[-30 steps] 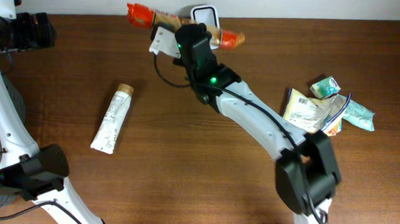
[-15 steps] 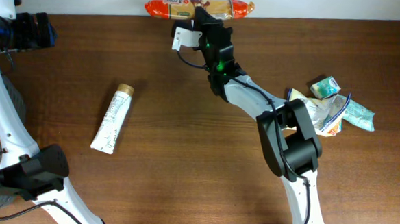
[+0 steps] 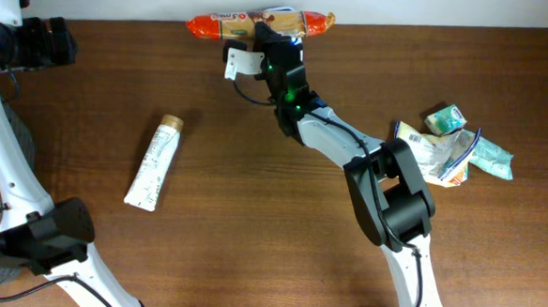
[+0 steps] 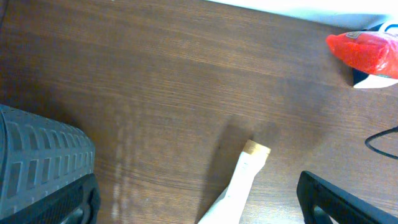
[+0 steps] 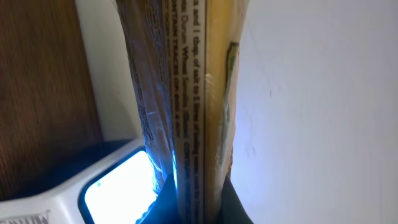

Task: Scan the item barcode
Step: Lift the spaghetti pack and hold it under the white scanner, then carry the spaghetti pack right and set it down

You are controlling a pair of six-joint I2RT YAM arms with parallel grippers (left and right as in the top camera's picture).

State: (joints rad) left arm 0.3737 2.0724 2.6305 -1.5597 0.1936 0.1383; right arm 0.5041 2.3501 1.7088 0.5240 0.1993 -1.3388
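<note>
Table [image 3: 252, 218]: one, brown wood
Arms: two, one on each side
Pasta packet [image 3: 234, 24]: one, at the table's far edge over the scanner; its long axis runs left to right in the overhead view, red end to the left, orange end to the right
Heap of packets [image 3: 448, 149]: one, on the right, exact number unclear
Tube [image 3: 155, 161]: one, lying flat on the left
Scanner [image 5: 118, 186]: one, white, lit blue
Right gripper [image 3: 282, 27]: pinching the pasta packet near its middle
Left gripper [image 4: 186, 174]: spread wide, holding nothing

Scanner [image 5: 115, 186] and tube [image 4: 239, 180] — both cut off at bottom edges.
</note>
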